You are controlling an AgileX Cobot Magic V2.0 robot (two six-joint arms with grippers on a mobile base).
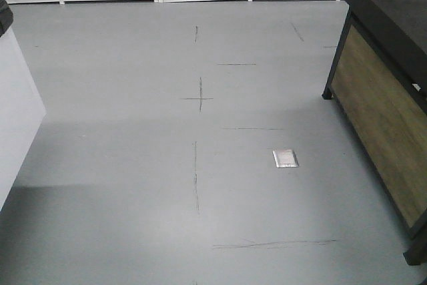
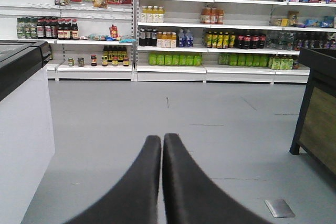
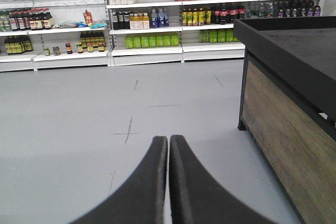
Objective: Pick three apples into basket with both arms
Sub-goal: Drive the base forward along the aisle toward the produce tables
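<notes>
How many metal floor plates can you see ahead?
1. The plate lies on the grey floor right of centre, near the wooden stand; the left wrist view shows it too. Others may lie out of frame.

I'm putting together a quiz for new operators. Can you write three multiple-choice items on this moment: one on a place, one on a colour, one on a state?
1. In the front view, where is the wood-panelled stand? A) left edge B) right edge C) centre
2. What colour is the floor? A) grey B) brown C) green
3. How is the left gripper? A) wide open B) shut C) half open
Answers: 1 B, it runs down the right edge. 2 A, it is grey in every view. 3 B, its black fingers meet at the tips, nothing between them.
</notes>
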